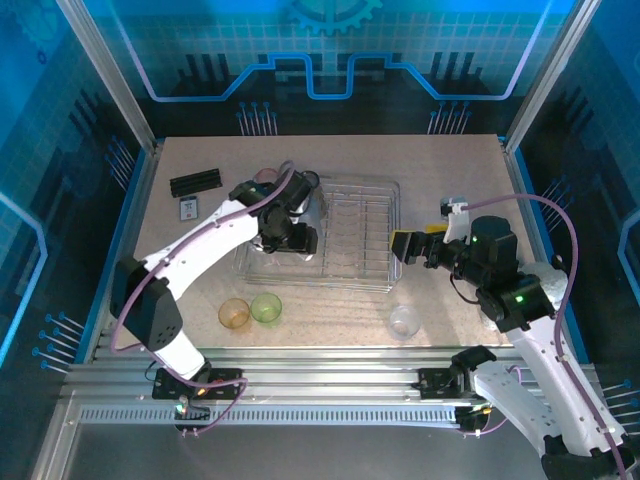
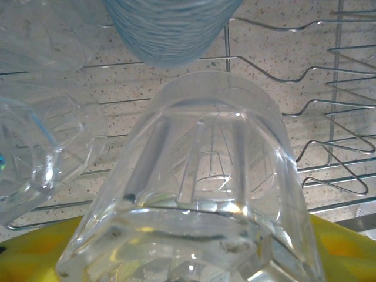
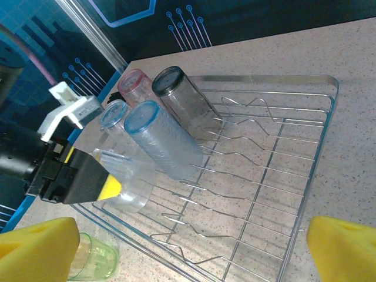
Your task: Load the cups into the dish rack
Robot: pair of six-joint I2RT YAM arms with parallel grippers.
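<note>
Left of centre overhead, seemingly seating a clear cup [image 2: 200, 194], pinched in the left gripper [image 1: 291, 239], into the dish rack [image 1: 366, 232]; right gripper [image 1: 407, 246] spread; next, release gently.

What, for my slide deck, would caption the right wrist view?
Left gripper holding a clear cup over the dish rack, beside four cups leaning on its wires.

This is a robotics lab test cell. A left arm [image 1: 200, 245] and a right arm [image 1: 530, 330] are bolted to slotted aluminium rails [image 1: 330, 385] at the near edge of a speckled bench [image 1: 450, 170]. Aluminium posts [image 1: 105, 70] and blue wall panels [image 1: 330, 40] printed with circuit traces and a gear enclose it.
</note>
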